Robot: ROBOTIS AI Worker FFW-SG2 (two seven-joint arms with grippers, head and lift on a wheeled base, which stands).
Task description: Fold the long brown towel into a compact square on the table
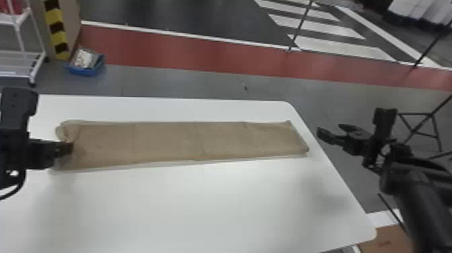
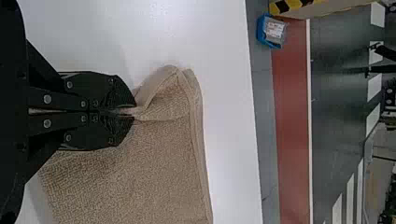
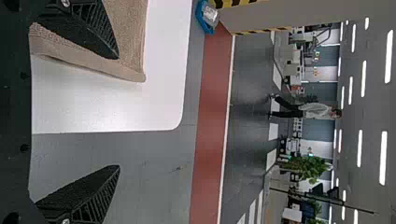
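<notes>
Widest open run: bare white table [image 1: 218, 205] along the towel's [image 1: 168, 141] near side, robot's side. Far side leaves a narrower bare strip before the table's edge. Left end is obstructed: left gripper [image 1: 69, 148] pinches the towel there, its arm over the adjoining tabletop. At the right end, a short margin between towel and slanting table edge; right gripper [image 1: 331, 129] sits just outside that edge, fingers apart with open space between. Beyond it, black stand legs [image 1: 434, 114] on the floor.

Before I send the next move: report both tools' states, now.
Left tool: closed, holding a pinch of the brown towel near its left end.
Right tool: open, holding nothing.
</notes>
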